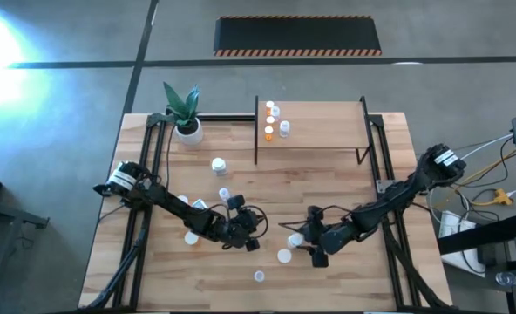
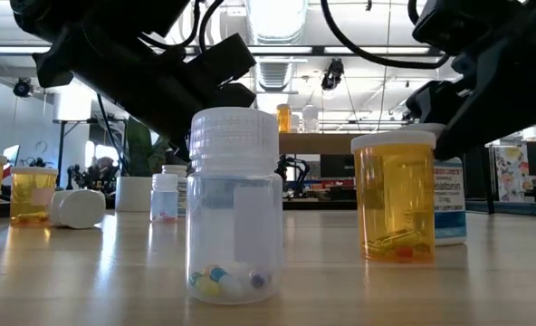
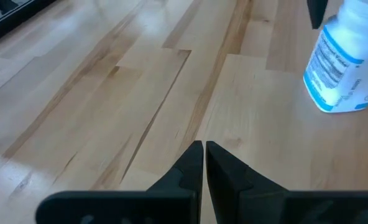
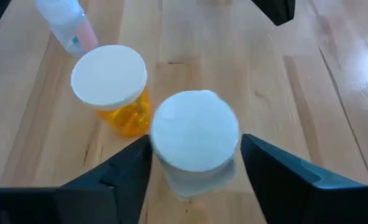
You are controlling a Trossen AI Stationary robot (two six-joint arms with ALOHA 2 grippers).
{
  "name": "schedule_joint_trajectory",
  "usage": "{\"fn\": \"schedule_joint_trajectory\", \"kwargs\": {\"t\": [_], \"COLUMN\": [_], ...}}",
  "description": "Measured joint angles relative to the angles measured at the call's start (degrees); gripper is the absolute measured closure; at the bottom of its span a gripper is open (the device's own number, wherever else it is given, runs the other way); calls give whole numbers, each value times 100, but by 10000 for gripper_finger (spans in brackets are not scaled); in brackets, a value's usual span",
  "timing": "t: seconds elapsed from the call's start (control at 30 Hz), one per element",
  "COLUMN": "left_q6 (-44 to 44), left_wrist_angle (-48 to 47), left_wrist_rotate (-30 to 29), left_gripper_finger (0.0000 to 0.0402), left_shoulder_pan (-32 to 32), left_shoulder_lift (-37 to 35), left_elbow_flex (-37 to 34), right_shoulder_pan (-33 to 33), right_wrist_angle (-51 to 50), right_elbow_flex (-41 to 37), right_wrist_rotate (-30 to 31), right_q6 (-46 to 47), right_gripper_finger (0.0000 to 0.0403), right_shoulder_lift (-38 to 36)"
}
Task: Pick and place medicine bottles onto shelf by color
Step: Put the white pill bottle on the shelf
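A white bottle with a white cap (image 4: 195,134) stands on the tabletop between the fingers of my open right gripper (image 4: 196,152), right of the table's middle (image 1: 297,240). Just in front of it stand an orange bottle (image 4: 112,87) and a small clear bottle (image 4: 66,22). My left gripper (image 3: 204,155) is shut on nothing, hovering over bare wood left of centre (image 1: 254,234), with the white bottle's blue label (image 3: 345,62) ahead of it. The shelf (image 1: 319,144) at the far side carries several small bottles (image 1: 275,122). My right gripper has one finger (image 4: 131,165) right at the rim of the white bottle's cap (image 4: 156,140); I cannot tell whether it touches. The other finger (image 4: 265,162) stands a little off the cap. The fingers come slanting down from the table's right, and the bottle stands upright on the table.
More bottles stand scattered on the left half (image 1: 218,164), (image 1: 224,194), (image 1: 191,237), and a clear one (image 2: 234,208) sits near the front edge. A potted plant (image 1: 188,129) stands at the far left. The two grippers are close to each other.
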Motion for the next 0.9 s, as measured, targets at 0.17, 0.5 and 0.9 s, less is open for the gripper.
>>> {"fn": "schedule_joint_trajectory", "kwargs": {"t": [0.17, 0.5, 0.9], "left_q6": [0, 0, 151], "left_wrist_angle": [7, 10, 65], "left_wrist_rotate": [5, 4, -3], "left_gripper_finger": [398, 398, 398], "left_shoulder_pan": [0, 0, 10], "left_shoulder_lift": [0, 0, 0], "left_elbow_flex": [0, 0, 0], "right_shoulder_pan": [0, -149, -3912], "right_wrist_angle": [1, -1127, -3846], "right_elbow_flex": [64, 531, 1891], "right_wrist_rotate": [-40, 718, 470], "right_q6": [-167, -200, -2514], "right_gripper_finger": [239, 257, 263], "right_shoulder_lift": [17, -978, -2868]}}
